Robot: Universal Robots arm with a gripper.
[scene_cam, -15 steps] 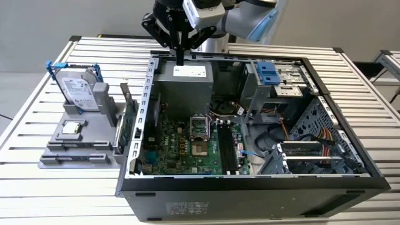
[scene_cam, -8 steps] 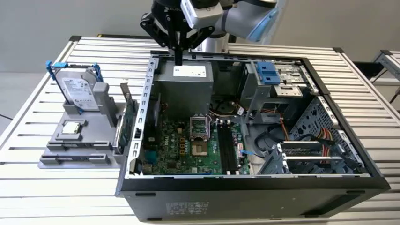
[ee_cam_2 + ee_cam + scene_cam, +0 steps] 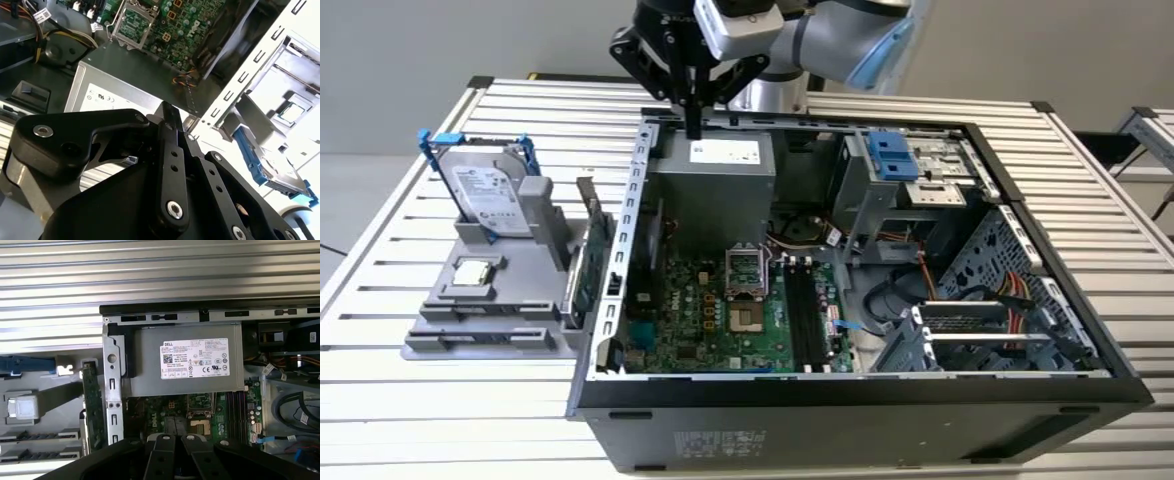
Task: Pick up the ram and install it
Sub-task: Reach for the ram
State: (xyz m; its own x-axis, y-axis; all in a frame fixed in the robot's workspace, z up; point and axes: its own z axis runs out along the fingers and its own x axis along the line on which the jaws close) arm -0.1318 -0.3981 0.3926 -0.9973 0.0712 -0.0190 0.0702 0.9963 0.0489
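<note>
A long, thin dark green expansion card stands on edge in the grey stand, close beside the open computer case's wall; it also shows in the first wrist view (image 3: 92, 400). My gripper (image 3: 695, 128) hangs over the far rim of the case, above the grey power supply (image 3: 710, 175) and well apart from the ram. Its black fingers (image 3: 169, 117) are shut together with nothing between them. The black memory slots (image 3: 807, 318) on the motherboard stand bare.
The grey stand (image 3: 480, 325) on the exterior view's left also holds a silver hard drive (image 3: 491, 195) in a blue bracket and a small chip (image 3: 476, 270). The case's metal walls (image 3: 635, 200), drive cage (image 3: 907, 165) and loose cables (image 3: 947, 285) crowd the interior.
</note>
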